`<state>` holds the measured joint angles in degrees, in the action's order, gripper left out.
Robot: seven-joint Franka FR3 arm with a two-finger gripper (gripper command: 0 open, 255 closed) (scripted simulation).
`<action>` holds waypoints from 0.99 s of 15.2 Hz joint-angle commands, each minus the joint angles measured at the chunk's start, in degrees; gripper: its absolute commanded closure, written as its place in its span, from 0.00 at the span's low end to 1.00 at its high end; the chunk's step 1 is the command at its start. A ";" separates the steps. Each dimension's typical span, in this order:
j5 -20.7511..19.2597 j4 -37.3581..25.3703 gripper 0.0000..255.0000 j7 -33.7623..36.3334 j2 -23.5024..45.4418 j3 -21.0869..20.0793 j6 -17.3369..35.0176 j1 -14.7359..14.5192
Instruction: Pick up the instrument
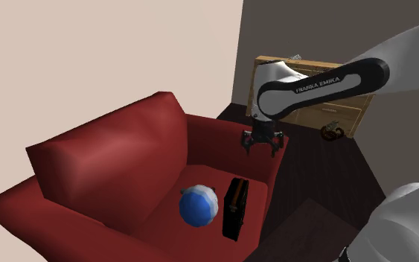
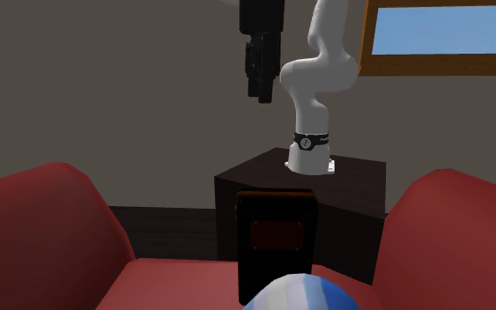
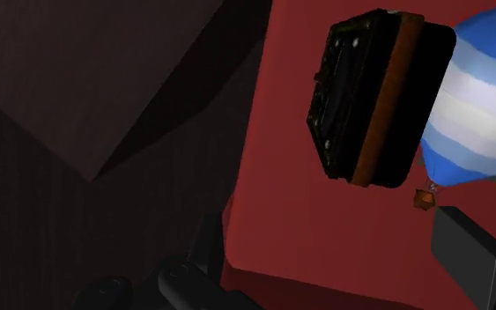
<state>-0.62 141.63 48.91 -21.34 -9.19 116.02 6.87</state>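
The instrument [image 1: 236, 207] is a black boxy case with a reddish-brown band, standing upright on the red armchair's seat near its front edge. It also shows in the second exterior view [image 2: 277, 242] and in the wrist view [image 3: 373, 97]. A blue and white striped balloon toy [image 1: 199, 205] rests right beside it. My gripper [image 1: 263, 143] hangs open in the air over the armchair's arm, well above the instrument and away from it, with nothing between its fingers. The second exterior view shows the gripper [image 2: 262, 81] pointing down, high over the case. In the wrist view the gripper [image 3: 325, 264] is clear of the case.
The red armchair [image 1: 111, 160] has a high back and two padded arms around the seat. My dark box stand [image 2: 343, 185] sits just in front of it. A wooden dresser [image 1: 336, 110] and a small brown object [image 1: 333, 132] on the dark floor lie beyond.
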 commanded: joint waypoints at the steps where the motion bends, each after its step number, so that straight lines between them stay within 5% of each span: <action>1: 0.32 -0.36 0.00 6.62 4.43 -1.30 2.91 1.00; 11: -0.14 -6.47 0.00 34.76 27.60 -1.97 14.84 4.16; 15: -0.60 -6.64 0.00 36.56 30.89 -1.54 17.70 4.03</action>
<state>-1.09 135.14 84.89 8.67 -10.73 132.99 11.03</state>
